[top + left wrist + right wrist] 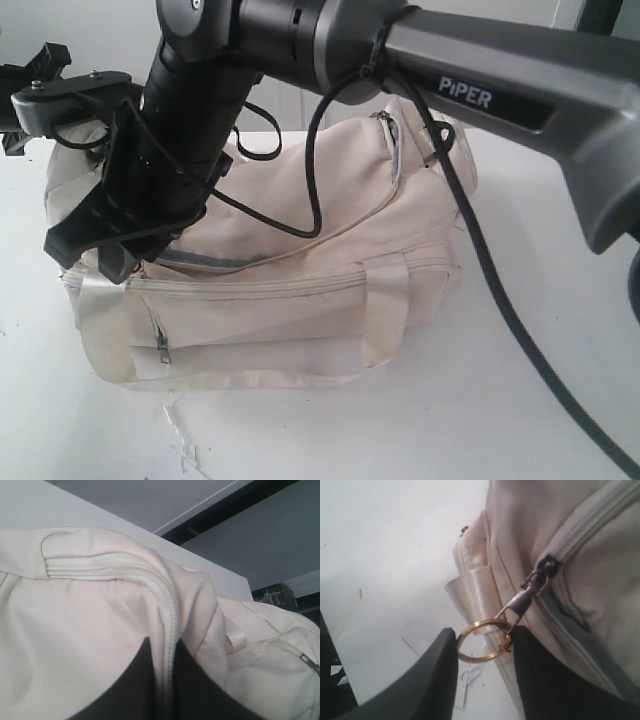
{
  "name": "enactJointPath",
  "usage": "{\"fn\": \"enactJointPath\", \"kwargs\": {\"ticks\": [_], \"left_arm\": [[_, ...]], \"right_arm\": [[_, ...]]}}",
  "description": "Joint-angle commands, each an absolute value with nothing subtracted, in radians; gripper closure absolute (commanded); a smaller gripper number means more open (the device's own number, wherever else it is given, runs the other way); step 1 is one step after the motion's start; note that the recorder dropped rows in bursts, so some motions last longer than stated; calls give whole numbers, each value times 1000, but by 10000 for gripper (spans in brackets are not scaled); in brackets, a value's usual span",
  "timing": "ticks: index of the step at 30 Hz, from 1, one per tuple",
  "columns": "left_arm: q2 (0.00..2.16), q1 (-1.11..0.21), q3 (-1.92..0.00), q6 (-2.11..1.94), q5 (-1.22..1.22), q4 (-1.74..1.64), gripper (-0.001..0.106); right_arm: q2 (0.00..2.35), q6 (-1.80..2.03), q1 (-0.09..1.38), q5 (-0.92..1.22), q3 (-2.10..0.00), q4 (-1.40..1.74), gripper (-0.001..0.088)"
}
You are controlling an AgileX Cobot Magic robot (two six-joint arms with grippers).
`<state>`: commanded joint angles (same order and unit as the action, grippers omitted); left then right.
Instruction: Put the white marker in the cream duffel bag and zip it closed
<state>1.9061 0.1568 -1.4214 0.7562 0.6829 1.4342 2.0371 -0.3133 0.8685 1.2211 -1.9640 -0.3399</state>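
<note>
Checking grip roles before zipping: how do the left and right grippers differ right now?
Left gripper pinches a fold of the cream duffel bag along its zip seam; right gripper holds the gold ring clipped to the zip slider. Left jaws stand nearly together on fabric; right jaws stand wider, the ring spanning them. Shared: both are closed on part of the bag.

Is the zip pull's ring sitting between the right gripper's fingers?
Yes, the gold ring on the zip pull spans the gap between the right gripper's fingers.
</note>
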Motion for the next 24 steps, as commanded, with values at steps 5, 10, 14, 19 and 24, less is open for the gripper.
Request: {"fn": "enactJointPath", "kwargs": {"ticks": [5, 10, 14, 19, 24], "left_arm": [[1906, 160, -1421, 756, 682, 1434, 1050], [1906, 176, -1421, 756, 684, 1460, 1050], [1906, 186, -1421, 756, 688, 1479, 1050], [1906, 186, -1421, 756, 692, 1479, 1050], [1906, 186, -1421, 760, 692, 1479, 1050]], "right_arm": [[2033, -311, 868, 1221, -1962, -344, 868], [2033, -336, 871, 1221, -1962, -395, 868], [2033, -336, 877, 1221, -1962, -395, 868], [2033, -336, 877, 1221, -1962, -389, 868], [2033, -336, 877, 1221, -1919, -377, 868]]}}
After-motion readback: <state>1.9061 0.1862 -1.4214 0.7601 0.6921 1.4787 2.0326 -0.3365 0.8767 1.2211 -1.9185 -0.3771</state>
